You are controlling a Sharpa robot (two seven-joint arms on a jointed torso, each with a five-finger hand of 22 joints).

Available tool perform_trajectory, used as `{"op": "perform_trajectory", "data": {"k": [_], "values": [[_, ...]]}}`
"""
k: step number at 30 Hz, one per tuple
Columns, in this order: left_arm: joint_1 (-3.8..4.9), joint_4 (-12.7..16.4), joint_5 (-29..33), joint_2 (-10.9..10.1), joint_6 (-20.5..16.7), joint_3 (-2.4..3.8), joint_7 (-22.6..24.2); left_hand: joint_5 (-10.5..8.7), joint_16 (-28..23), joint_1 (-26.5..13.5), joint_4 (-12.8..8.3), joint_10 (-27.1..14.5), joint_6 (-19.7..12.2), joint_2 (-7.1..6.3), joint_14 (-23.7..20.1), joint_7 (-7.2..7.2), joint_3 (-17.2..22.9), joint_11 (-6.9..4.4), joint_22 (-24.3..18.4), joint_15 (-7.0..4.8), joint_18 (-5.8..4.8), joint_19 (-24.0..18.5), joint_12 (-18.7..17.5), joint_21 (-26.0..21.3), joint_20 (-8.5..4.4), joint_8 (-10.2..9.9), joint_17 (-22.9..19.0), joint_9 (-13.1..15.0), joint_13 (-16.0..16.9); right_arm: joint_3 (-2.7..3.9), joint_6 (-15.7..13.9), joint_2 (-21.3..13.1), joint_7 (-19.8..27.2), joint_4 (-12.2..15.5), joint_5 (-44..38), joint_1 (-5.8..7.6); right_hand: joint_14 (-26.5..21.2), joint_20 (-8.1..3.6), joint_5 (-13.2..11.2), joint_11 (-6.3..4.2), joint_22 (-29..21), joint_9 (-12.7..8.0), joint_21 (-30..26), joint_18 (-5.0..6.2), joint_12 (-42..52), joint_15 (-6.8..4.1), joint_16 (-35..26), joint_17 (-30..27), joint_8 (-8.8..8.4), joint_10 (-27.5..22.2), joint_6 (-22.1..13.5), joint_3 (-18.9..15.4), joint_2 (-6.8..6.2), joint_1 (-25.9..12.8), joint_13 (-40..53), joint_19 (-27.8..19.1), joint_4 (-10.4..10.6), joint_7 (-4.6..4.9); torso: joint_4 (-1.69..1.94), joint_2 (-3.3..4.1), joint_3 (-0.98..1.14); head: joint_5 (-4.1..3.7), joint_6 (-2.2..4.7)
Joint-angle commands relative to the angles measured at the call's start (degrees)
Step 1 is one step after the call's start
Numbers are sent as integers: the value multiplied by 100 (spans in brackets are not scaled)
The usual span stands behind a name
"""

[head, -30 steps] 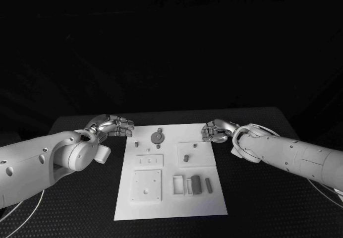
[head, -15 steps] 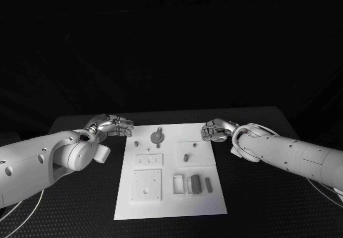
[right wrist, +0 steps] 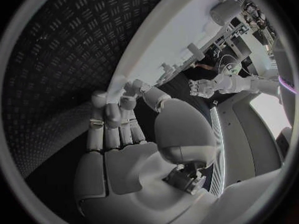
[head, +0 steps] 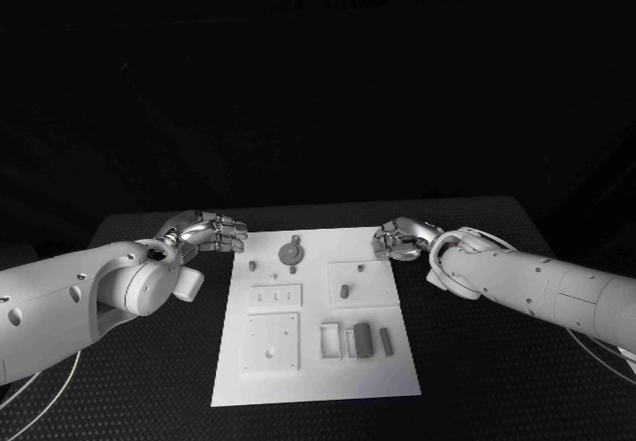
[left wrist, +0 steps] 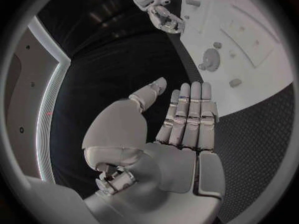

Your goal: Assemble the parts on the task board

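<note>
Head view, board: the task board [head: 318, 312] lies flat in the middle of the black surface [head: 491, 367], its long side running away from the robot.
Head view, parts: a round part with a stem [head: 290, 251] sits near the far end; a small oblong part [head: 344, 292] rests in a square plate right of centre; two dark cylinders lie beside a white bracket near the right edge. Several slots and a square plate nearer the robot look unfilled.
Head view, left hand: the left hand [head: 212, 232] hangs just off the board's far left corner, holding nothing.
Head view, right hand: the right hand [head: 402, 241] hangs at the far right corner, over the board's edge, with nothing in it.
Left wrist view, fingers: the left hand's fingers [left wrist: 190, 109] lie straight and side by side, thumb held apart, palm empty, over the dark surface just beside the board [left wrist: 261, 74].
Right wrist view, fingers: the right hand's fingers [right wrist: 112, 119] are loosely bent, tips near the board's edge [right wrist: 162, 40], gripping nothing.
Progress: judged from how things lie, assembly looks barely begun; most parts sit loose or unseated, and neither hand has taken one up.
Left to do: pick a part, carry it to its seat, press it home, and repeat for the rest.
</note>
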Motion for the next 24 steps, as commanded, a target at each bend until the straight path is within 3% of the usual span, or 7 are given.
{"op": "perform_trajectory", "data": {"k": [1, 16, 22, 24], "values": [[4, 10, -40, 10, 85, 4, 40, -33, -35, -31, 17, 6, 16, 14, 34, -7, -29, -1, 11, 15, 74, 35, -13, -35, 2, -24, 11, -3, 1, 1, -226, 3, -30, 35, -32, -3, 48, -5, -13, -161, 100, 23, 39, 40, 39, -16, 43, 11, 39, -102, 1241, 7, 44, -8, 4, 64, -37, -138, -3, -1, 2, 3, 7], [8, 2, -298, 17, 231, 5, 3, -42, -21, -117, 107, 409, 443, 136, 191, -169, -33, -170, 79, -45, 94, 164, 56, -23, -45, 100, 105, 59, 82, 26, -471, -82, -301, 298, 90, 4, 290, -59, -12, -207, 99, 76, 99, 40, 78, -60, 85, 232, 80, 14, 1334, 48, 88, -34, 16, 147, -117, -182, -7, 1, 5, 0, 34], [26, 61, -517, 25, 284, 33, -263, -106, -40, -258, 169, 480, 511, 68, 226, -185, -88, -183, 108, -56, 85, 199, -12, -31, -66, 32, 140, 33, 85, 62, -421, -146, -571, 660, -163, 192, 332, -70, -13, -215, 99, 84, 111, 40, 82, -70, 91, 270, 86, 34, 1350, 52, 81, -39, 16, 163, -131, -190, -22, -3, 5, -10, 86], [33, 68, -548, 50, 333, 37, -397, -264, -59, -323, 207, 500, 529, 27, 225, -191, -113, -185, 116, -56, 86, 198, -47, -45, -67, 0, 151, 22, 85, 64, -407, -161, -676, 813, -285, 248, 328, -72, -13, -216, 99, 86, 113, 40, 82, -72, 92, 261, 86, 37, 1352, 53, 76, -39, 16, 166, -134, -191, -45, -14, 5, 10, 89]]}}
